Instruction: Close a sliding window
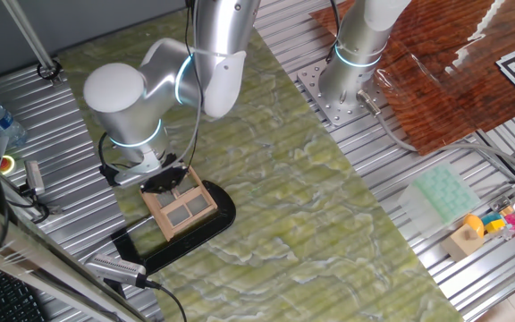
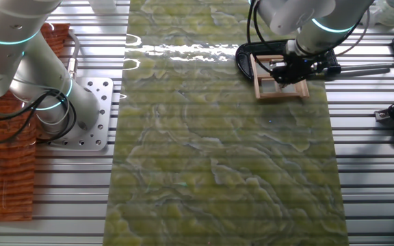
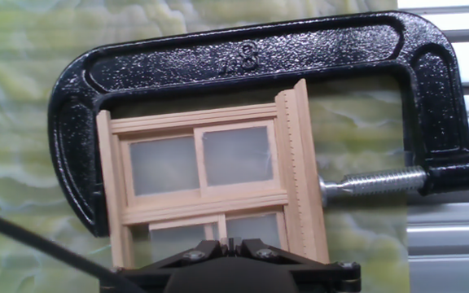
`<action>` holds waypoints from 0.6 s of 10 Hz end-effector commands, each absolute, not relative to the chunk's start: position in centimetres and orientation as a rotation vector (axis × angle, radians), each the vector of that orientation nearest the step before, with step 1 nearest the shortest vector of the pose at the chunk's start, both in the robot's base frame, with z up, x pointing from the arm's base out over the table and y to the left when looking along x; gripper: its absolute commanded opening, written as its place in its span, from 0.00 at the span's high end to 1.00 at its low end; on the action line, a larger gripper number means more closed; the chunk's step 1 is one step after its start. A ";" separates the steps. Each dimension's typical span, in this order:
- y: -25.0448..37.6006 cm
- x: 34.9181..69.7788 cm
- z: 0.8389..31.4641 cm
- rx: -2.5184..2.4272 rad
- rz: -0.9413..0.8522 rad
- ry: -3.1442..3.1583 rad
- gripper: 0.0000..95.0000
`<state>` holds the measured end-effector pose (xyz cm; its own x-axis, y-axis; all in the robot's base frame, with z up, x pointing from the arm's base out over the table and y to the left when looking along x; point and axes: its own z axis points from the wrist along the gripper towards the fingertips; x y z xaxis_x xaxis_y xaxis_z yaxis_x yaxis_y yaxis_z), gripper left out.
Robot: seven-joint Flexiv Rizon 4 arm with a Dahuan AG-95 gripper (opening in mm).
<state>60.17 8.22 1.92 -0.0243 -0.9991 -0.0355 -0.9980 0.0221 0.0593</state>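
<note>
Robotics lab: arm base (image 1: 347, 85) bolted to slotted aluminium table (image 1: 472, 259).

White rounded arm (image 1: 164, 85) with glowing cyan joint rings, black cables, black gripper (image 1: 166, 179).

Ribbed metal table (image 1: 392, 206); green marbled mat (image 1: 311, 197) on it; black C-clamp (image 3: 243, 57), sliding window (image 3: 210, 183) on mat.

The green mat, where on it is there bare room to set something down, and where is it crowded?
The green mat is bare across its whole middle, from the clamp out to the metal slats. It is crowded only at one end, where the window, the clamp and the arm's fingers sit together.
</note>
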 end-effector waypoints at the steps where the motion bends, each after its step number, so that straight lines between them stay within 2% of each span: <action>1: 8.2 59.8 1.9 2.197 -0.114 -2.231 1.00; 6: 8.3 59.0 2.1 2.167 -0.133 -2.236 1.00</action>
<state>59.10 8.27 2.14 -0.0371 -0.9984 -0.0432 -0.9956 0.0332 0.0875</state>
